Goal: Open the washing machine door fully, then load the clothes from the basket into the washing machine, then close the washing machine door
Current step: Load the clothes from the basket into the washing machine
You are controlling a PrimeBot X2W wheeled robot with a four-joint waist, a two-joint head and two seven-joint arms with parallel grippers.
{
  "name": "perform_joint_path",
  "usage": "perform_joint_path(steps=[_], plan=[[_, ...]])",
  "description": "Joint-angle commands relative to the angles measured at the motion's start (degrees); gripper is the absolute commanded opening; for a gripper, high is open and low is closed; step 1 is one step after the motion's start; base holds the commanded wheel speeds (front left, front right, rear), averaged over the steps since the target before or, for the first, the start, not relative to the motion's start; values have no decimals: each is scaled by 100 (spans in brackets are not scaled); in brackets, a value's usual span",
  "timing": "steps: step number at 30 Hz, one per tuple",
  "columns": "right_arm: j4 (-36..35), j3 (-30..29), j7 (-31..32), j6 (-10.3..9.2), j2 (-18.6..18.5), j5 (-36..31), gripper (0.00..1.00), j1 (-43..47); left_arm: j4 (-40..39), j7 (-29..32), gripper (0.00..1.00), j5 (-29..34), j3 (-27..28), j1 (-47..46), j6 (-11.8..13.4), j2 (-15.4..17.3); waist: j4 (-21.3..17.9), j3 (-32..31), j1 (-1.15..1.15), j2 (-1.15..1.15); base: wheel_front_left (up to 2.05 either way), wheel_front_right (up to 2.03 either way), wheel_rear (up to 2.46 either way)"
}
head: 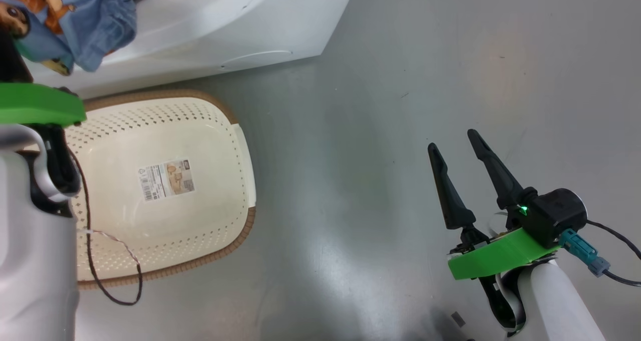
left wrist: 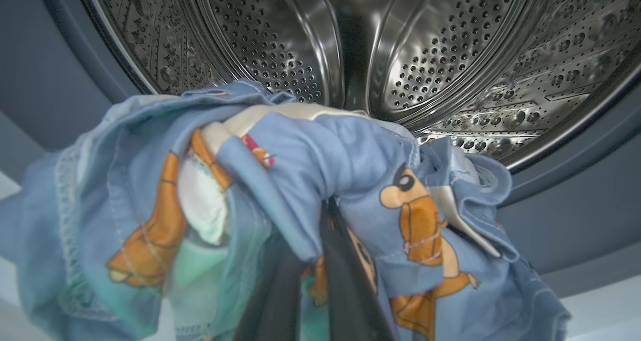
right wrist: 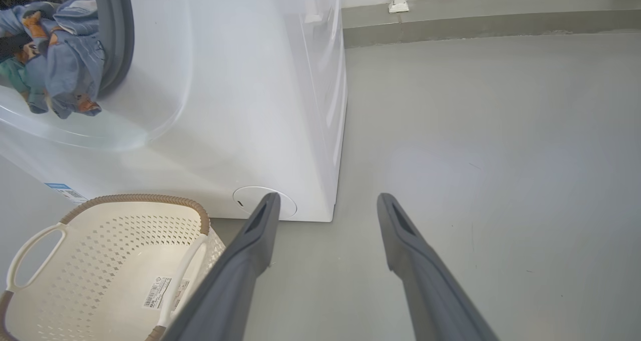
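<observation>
— Left wrist view: left gripper (left wrist: 320, 276) clamped tight on the clothes (left wrist: 310, 150). Blue bear-print bundle bunched over both fingers, a cream piece folded in. Held just before the drum (left wrist: 425, 55) mouth, level with the grey gasket (left wrist: 576, 191), not yet inside.
— Step?
— Loading, I'd judge. Basket (head: 160, 93) on the floor (head: 400, 80) just beside the washer (right wrist: 240, 105), bare down to its label, so this looks like the whole load.
— Next move?
— Needs a push forward past the gasket, deep enough that trailing hems clear the lip, then a release. Loose ends hanging low on both sides could snag or drape out.
— Arm pose?
— Left arm raised, reaching forward over the basket's left end. Head view has the pale forearm (head: 30, 261) low, green wrist bracket (head: 35, 108) above it, bundle at top left. Right gripper (head: 452, 139) spread wide, holding nothing, over the floor well apart from the basket.
</observation>
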Motion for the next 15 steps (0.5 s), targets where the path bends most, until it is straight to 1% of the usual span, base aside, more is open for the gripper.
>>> perform_joint_path(steps=[1,4,7,10,15], plan=[[-120,145,-27,9,26,58,100,91,-238,54,0,38,150,200,84,292,-16,-1,0,0,0,0,0],[-108,213,-27,9,26,96,100,71,-392,222,0,133,81,129,135,396,-76,-10,0,0,0,0,0],[-94,278,-27,9,26,140,100,65,-341,355,0,255,-46,-76,142,477,-155,-28,0,0,0,0,0],[-71,345,-27,9,26,197,100,88,-70,447,0,376,-166,-354,139,547,-276,-51,0,0,0,0,0],[-47,476,-27,9,26,324,100,117,606,477,0,538,-286,-944,89,718,-539,-42,0,0,0,0,0]])
